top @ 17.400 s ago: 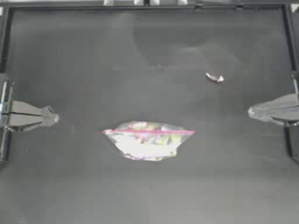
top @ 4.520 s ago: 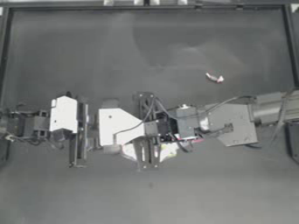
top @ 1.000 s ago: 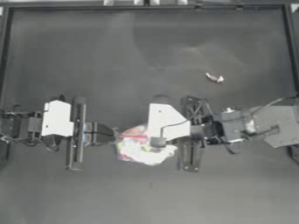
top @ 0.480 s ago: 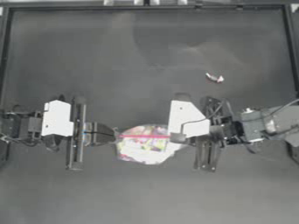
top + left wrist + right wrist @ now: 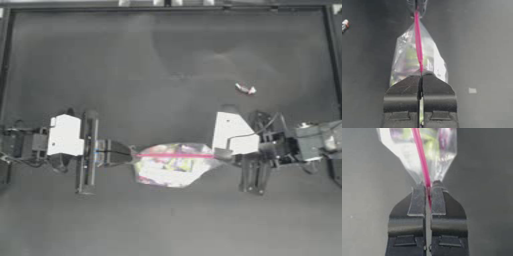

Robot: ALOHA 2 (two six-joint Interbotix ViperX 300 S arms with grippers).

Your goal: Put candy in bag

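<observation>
2 claws hold the bag (image 5: 172, 164) between them, just below the middle of the desk (image 5: 167, 60) in the top view. Left claw (image 5: 131, 156) sits at the bag's 9 o'clock end, jaws pressed together on the pink-red strip (image 5: 175, 156); the left wrist view shows the strip (image 5: 419, 42) running out from between the closed jaws (image 5: 420, 75) to the far claw. Right claw (image 5: 219, 156) sits at the bag's 3 o'clock end, jaws slightly open around the strip; the right wrist view shows the strip (image 5: 422, 158) entering the narrow gap between the jaws (image 5: 428, 188). Strip is pulled straight between the 2 claws, 9 to 3 o'clock. Bag body hangs to the 6 o'clock side of the strip, clear plastic with pale and multicoloured contents.

Candy (image 5: 245, 89) lies alone on the desk at about 1 o'clock from the bag, well apart from it and from both claws. It also shows in the left wrist view (image 5: 344, 24).
</observation>
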